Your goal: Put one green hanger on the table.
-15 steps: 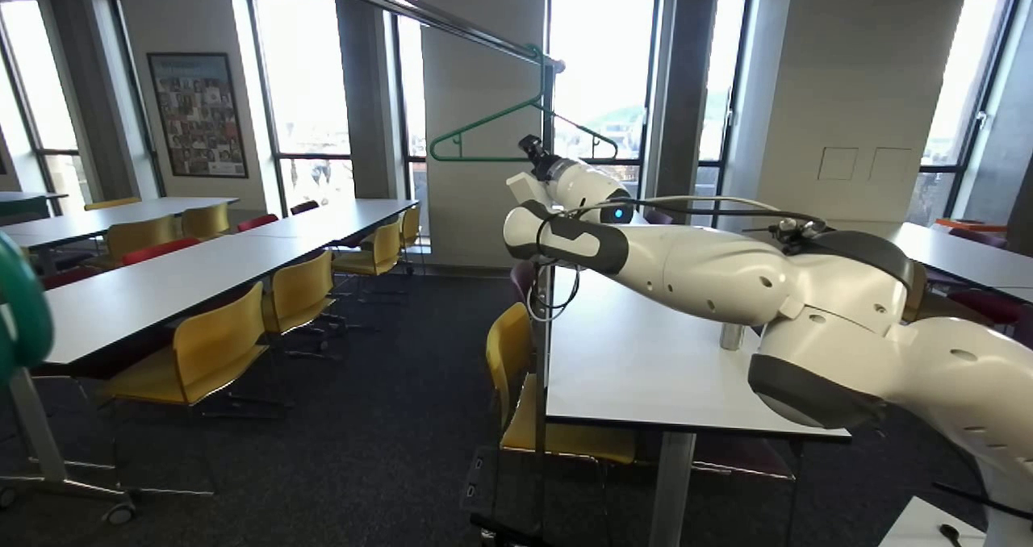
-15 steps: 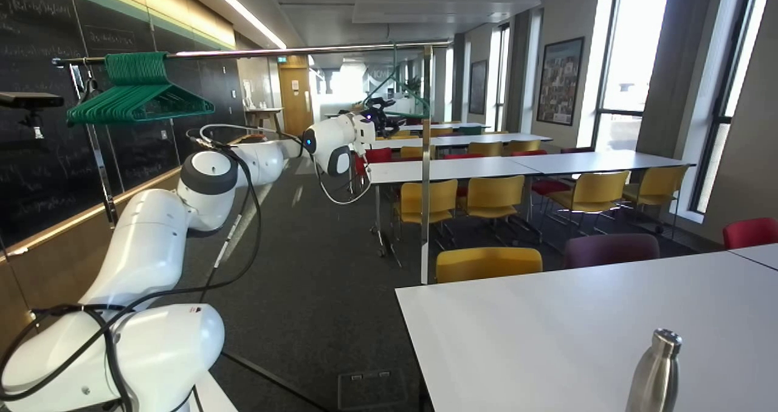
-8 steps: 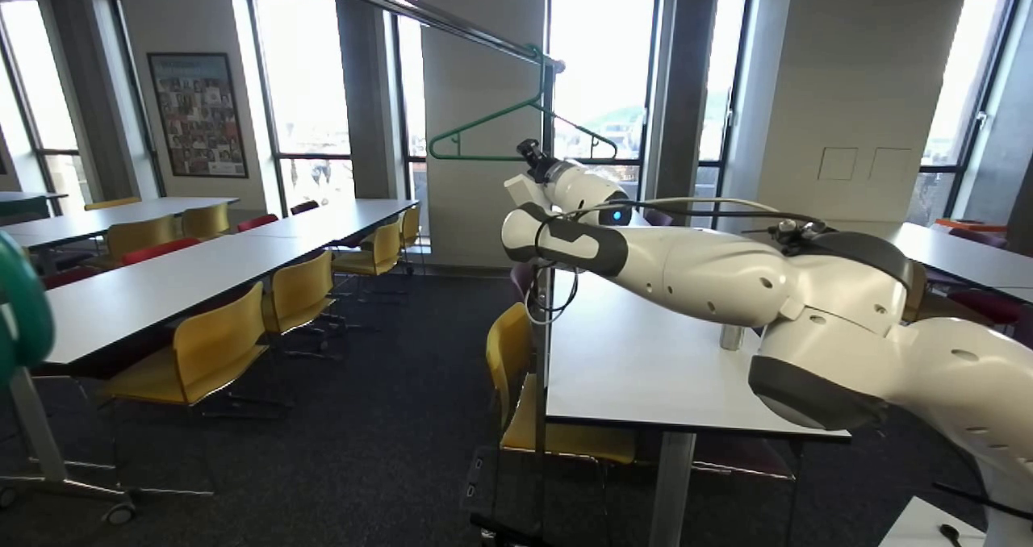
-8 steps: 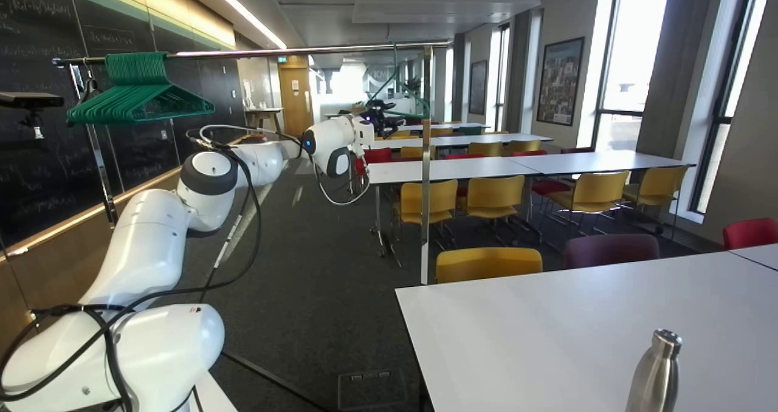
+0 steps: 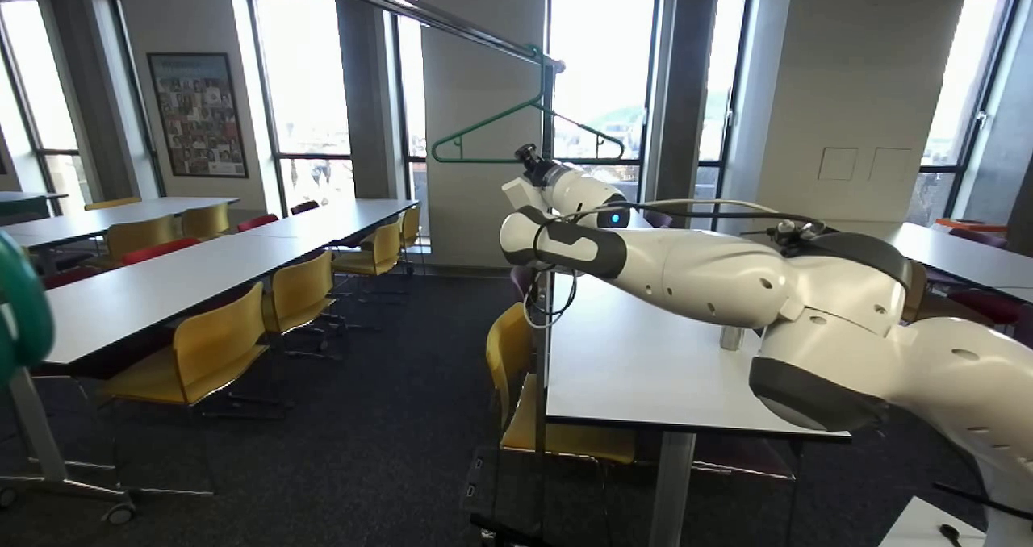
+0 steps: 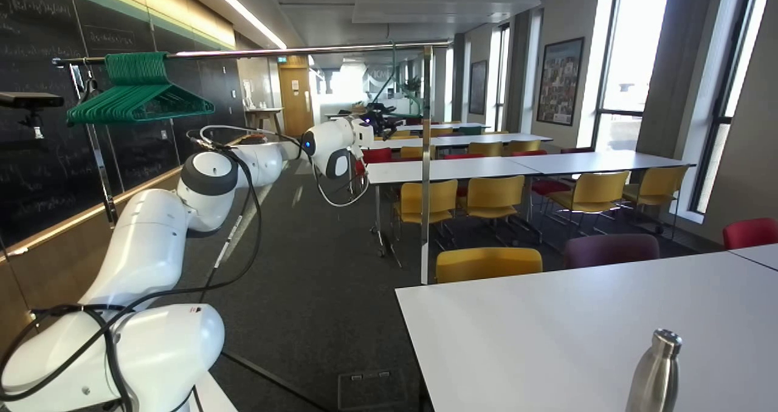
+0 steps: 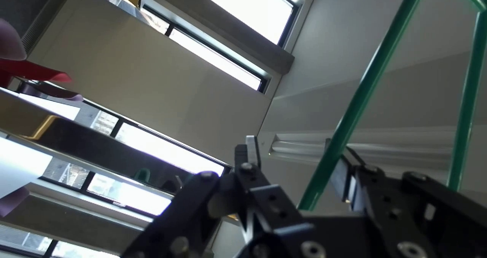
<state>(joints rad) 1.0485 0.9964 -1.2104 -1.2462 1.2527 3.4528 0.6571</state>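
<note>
Now the gripper [image 7: 295, 155] is sitting a touch lower in both exterior views than half a second ago; its jaws are standing partly open, with a bar of the green hanger [image 7: 354, 111] passing between them in the wrist view; the bar is running nearer one side of the gap, though whether it is touching there, I cannot tell; the hanger is hanging by its hook from the metal rail [image 6: 243, 53], apart from the white table [image 6: 516, 333]; its lower bar is dropping slightly and shifting toward picture right in an exterior view; the white arm [image 5: 710, 277] is holding nearly the same pose; the bunched hangers [image 6: 137, 87] toward the rail's opposite end are keeping their place, as is the steel bottle [image 6: 656, 375] standing on the table.
</note>
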